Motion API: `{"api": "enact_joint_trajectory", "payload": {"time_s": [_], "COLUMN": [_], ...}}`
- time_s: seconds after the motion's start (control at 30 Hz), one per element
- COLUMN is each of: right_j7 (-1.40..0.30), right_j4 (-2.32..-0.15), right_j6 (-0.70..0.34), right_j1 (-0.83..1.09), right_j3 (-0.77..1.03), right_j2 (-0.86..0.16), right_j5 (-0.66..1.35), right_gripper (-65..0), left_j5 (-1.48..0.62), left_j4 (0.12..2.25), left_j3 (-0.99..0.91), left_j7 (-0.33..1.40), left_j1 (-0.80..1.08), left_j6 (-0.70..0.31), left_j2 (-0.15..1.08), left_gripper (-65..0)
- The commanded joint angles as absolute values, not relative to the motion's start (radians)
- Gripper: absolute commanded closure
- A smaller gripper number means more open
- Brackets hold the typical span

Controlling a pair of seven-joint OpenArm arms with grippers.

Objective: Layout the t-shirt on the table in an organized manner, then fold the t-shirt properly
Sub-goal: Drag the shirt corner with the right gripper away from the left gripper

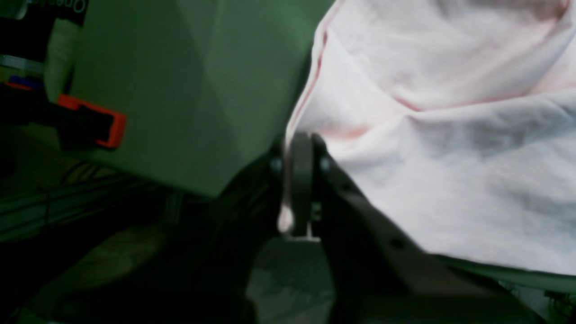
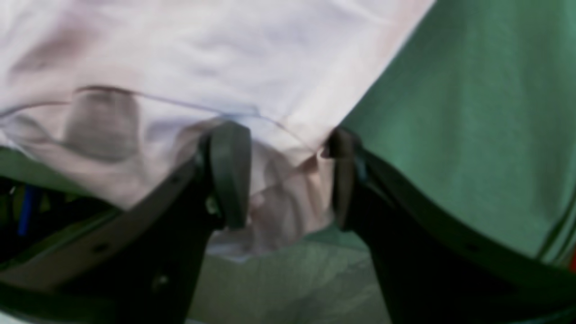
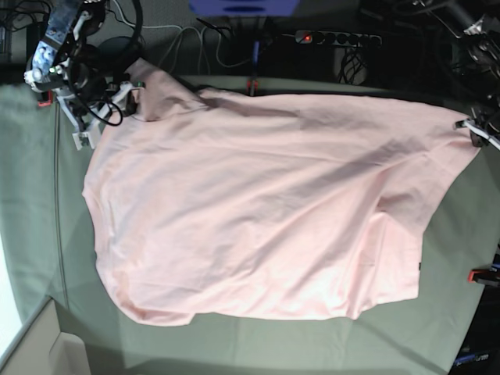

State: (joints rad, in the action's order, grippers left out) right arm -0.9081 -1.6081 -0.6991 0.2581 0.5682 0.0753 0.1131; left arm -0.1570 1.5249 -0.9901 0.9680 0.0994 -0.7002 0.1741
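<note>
The light pink t-shirt (image 3: 258, 211) lies spread across the grey-green table (image 3: 31, 211), its plain side up with no lettering showing. My left gripper (image 3: 475, 133) is at the shirt's right corner. In the left wrist view it (image 1: 299, 189) is shut on the shirt's edge (image 1: 450, 157), over the table (image 1: 180, 90) near its edge. My right gripper (image 3: 129, 98) is at the shirt's far left corner. In the right wrist view it (image 2: 285, 180) is open, its fingers (image 2: 229, 175) apart with bunched shirt fabric (image 2: 225, 54) between them, above the table (image 2: 472, 135).
A red clamp (image 1: 96, 123) grips the table edge near my right gripper, and another (image 3: 483, 275) sits at the right edge. A power strip (image 3: 336, 37) and cables lie behind the table. A pale box (image 3: 31, 344) stands at the front left corner.
</note>
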Motion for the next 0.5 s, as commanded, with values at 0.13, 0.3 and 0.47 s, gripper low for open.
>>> {"api": "enact_joint_trajectory", "payload": {"time_s": [0.13, 0.3, 0.47], "right_j7": [-0.897, -0.888, -0.895], "right_j4": [-1.624, -1.655, -1.788], "right_j6": [-0.698, -0.698, -0.698], "right_j1": [0.252, 0.252, 0.239], "right_j3": [0.57, 0.601, 0.687], "right_j2": [0.07, 0.065, 0.068], "right_j5": [0.133, 0.134, 0.134], "right_gripper": [-2.8, 0.0, 0.0], "left_j5": [-0.163, -0.168, -0.17], "left_j4": [1.54, 1.541, 1.55], "left_j3": [-0.993, -0.995, -0.995], "left_j7": [0.947, 0.952, 0.954], "left_j1": [0.093, 0.093, 0.09], "left_j6": [-0.698, -0.698, -0.698], "left_j2": [0.194, 0.197, 0.197], "left_gripper": [-0.4, -0.4, -0.4]}}
